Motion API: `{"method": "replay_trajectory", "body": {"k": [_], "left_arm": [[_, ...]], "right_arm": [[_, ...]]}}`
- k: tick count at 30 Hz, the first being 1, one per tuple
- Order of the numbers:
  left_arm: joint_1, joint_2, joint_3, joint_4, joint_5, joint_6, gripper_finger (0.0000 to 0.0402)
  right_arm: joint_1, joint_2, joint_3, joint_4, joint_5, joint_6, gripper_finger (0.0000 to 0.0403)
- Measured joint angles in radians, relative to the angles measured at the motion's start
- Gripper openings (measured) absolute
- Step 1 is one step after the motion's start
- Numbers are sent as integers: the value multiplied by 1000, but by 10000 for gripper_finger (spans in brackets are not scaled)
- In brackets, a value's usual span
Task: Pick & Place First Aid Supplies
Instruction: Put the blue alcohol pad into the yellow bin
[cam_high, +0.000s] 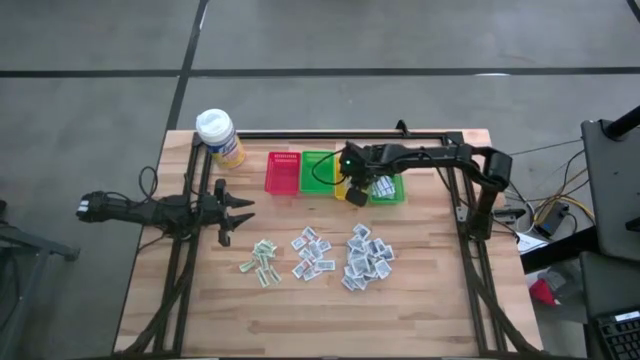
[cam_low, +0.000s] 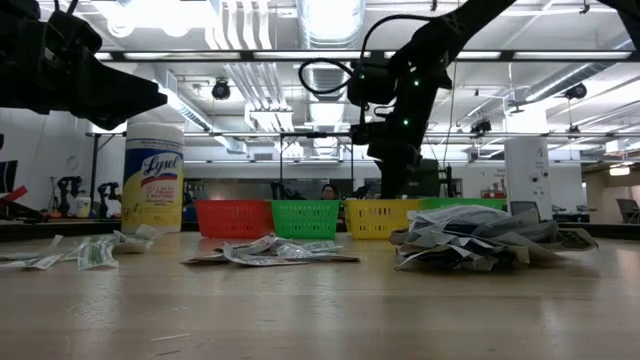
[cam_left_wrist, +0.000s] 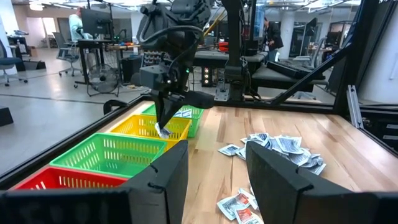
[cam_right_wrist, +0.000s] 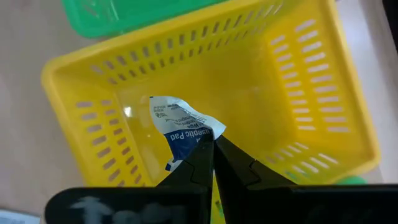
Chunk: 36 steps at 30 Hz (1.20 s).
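Right gripper (cam_right_wrist: 211, 149) pinched on one packet (cam_right_wrist: 180, 124), above yellow basket (cam_right_wrist: 311, 81) | left gripper (cam_high: 232, 212) fingers apart, empty, well off the basket | loose packets (cam_high: 365, 258) piled near the basket | risk: corner pinch, packet may cling or flutter past the rim.

Grey concrete floor (cam_high: 90, 110), bright ceiling strip lights (cam_low: 330, 20), desks (cam_left_wrist: 102, 46), office chair (cam_left_wrist: 7, 65)

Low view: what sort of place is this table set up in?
Probably a large open robotics lab or workshop: exposed ducts and strip lights overhead, other desks and equipment across a bare concrete floor, and a person far behind the baskets.
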Motion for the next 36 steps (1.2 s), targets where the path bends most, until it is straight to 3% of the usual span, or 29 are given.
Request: {"method": "replay_trajectory", "body": {"k": [6,36], "left_arm": [[0,2,0,0,0,0,158],[0,2,0,0,0,0,158]], "right_arm": [[-56,7,0,0,-113,-22,8],[-87,10,0,17,-123,-56,13]]}}
